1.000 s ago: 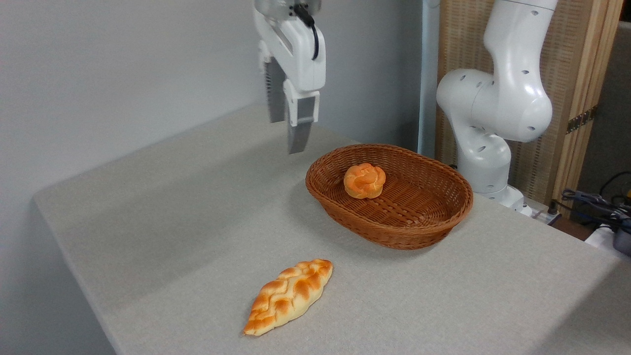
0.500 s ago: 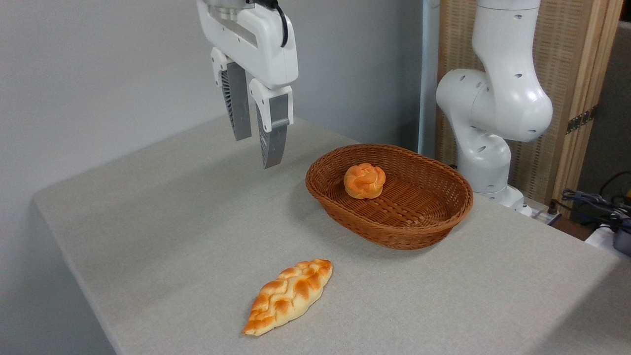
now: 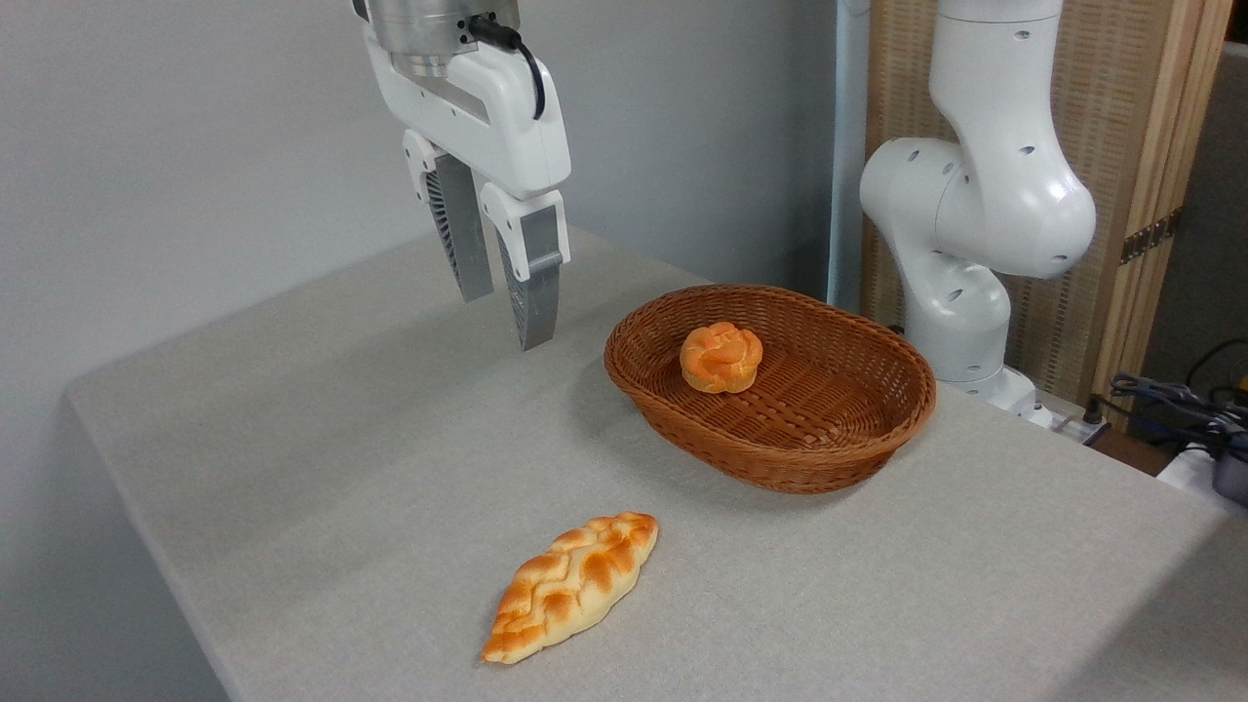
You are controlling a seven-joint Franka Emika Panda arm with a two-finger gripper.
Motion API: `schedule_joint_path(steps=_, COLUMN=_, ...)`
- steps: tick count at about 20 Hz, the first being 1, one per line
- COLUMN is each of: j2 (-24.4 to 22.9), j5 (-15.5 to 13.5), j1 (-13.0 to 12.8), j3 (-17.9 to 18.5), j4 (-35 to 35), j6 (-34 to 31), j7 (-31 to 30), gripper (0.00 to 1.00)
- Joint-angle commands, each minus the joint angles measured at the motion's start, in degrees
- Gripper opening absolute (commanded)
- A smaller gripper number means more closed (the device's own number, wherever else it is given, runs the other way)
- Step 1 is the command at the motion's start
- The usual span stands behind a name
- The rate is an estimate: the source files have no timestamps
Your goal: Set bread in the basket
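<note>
1. I am seeing the bread lying inside the basket, toward its back-left part, resting on the woven floor close to the far wall; it is sitting exactly where it sat a second ago.
2. The basket is standing on the table at centre right, unmoved across the pictures, and it is holding nothing but that one knotted bun.
3. I am watching the gripper hanging in the air to the left of the basket, above bare tabletop and well clear of the rim. A second ago it was nearer the basket's back-left edge; since then it has been swinging leftward and turning.
4. Its fingers are pointing down and are standing apart with a wide gap between them, gripping nothing.
5. The braided loaf is lying flat on the table near the front edge, well apart from the basket and from the gripper, unchanged from the earlier pictures.
6. The arm's white base is standing behind the basket on the right, its upper link sitting a little differently than before.
</note>
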Motion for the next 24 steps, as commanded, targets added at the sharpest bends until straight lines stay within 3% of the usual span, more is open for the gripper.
schedule_joint_path(steps=1, j2=0.81, j5=1.15, j1=0.64, j3=-0.57, j4=1.84, j6=-1.95, j7=-0.55, gripper=1.00)
schedule_joint_path(steps=22, j2=3.00, j5=1.42, j1=0.73, j3=-0.65, j4=4.39, j6=-4.15, j7=-0.72, gripper=1.00)
schedule_joint_path(steps=24, j2=3.09, j5=2.99, j1=0.73, j3=-0.74, j4=4.39, j6=-4.06, j7=-1.60, gripper=1.00)
